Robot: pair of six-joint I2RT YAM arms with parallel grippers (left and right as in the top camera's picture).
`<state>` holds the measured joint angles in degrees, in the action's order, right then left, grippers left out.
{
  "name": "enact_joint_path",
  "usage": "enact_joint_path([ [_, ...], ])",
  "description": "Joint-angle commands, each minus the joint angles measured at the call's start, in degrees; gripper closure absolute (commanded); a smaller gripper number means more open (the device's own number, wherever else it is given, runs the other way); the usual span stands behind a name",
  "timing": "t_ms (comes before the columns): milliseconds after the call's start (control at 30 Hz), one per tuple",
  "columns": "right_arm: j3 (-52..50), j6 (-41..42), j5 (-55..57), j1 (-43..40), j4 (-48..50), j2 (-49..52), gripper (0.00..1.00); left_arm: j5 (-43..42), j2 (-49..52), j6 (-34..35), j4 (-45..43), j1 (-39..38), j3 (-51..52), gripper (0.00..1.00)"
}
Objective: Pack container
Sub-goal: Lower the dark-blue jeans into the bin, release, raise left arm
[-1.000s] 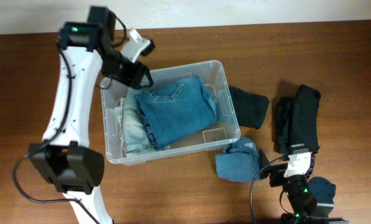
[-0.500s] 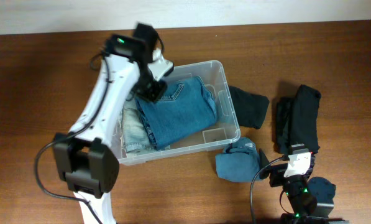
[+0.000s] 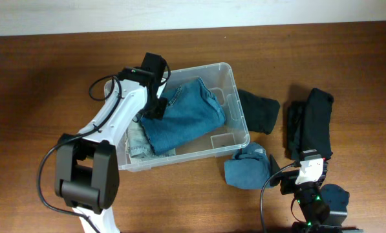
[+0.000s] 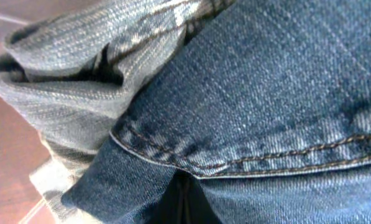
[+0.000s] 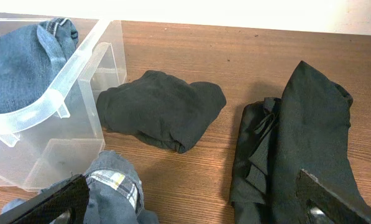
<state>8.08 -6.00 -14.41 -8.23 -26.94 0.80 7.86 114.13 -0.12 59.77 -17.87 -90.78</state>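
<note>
Left arm (image 3: 117, 115) — bent into container (image 3: 186, 157).

Left arm (image 3: 118, 116): rounded white shell links joined by black joint housings. The largest black housing (image 3: 86, 178) is glossy and bulky. A thin black cable (image 3: 45, 169) loops out beside it, and a second black cable loop (image 3: 102, 87) shows at the upper joint. The wrist block (image 3: 155, 65) is black and boxy.

Right arm (image 3: 309, 200): compact, mostly black. A white block (image 3: 311, 169) on top carries a small red mark, with a green light (image 3: 312, 196) below it. A black cable (image 3: 265, 188) curves off it.

Right end effector (image 5: 191, 190): two black fingers (image 5: 48, 202) with flat, finely textured faces.
</note>
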Motion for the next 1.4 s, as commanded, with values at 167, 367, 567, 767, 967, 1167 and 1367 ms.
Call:
enact_joint_path([
  [167,-0.3,0.3,0.1,-0.4,-0.3,-0.4,0.01,-5.8,2.7,0.3,13.6,0.8,-25.1,0.78],
  [367,-0.3,0.3,0.1,-0.4,-0.3,-0.4,0.02,-12.8,3.2,-6.3,9.6,-3.5,-28.7,0.78],
  [567,-0.3,0.3,0.1,-0.4,-0.3,-0.4,0.02,-13.0,10.9,-10.4,6.4,-11.7,-24.8,0.77],
  [767,-0.3,0.3,0.1,-0.4,-0.3,-0.4,0.01,-13.0,19.8,-10.5,4.7,-15.2,-24.7,0.72],
  [967,-0.3,0.3,0.1,-0.4,-0.3,-0.4,0.02,-13.0,21.3,-10.5,4.9,-15.4,-26.0,0.72],
  [1167,-0.3,0.3,0.1,-0.4,-0.3,-0.4,0.02,-13.0,19.1,-9.6,15.8,-15.1,-41.9,0.69],
  [1367,-0.3,0.3,0.1,-0.4,-0.3,-0.4,0.02,-7.1,16.7,-8.7,26.9,-12.3,-68.0,0.47],
])
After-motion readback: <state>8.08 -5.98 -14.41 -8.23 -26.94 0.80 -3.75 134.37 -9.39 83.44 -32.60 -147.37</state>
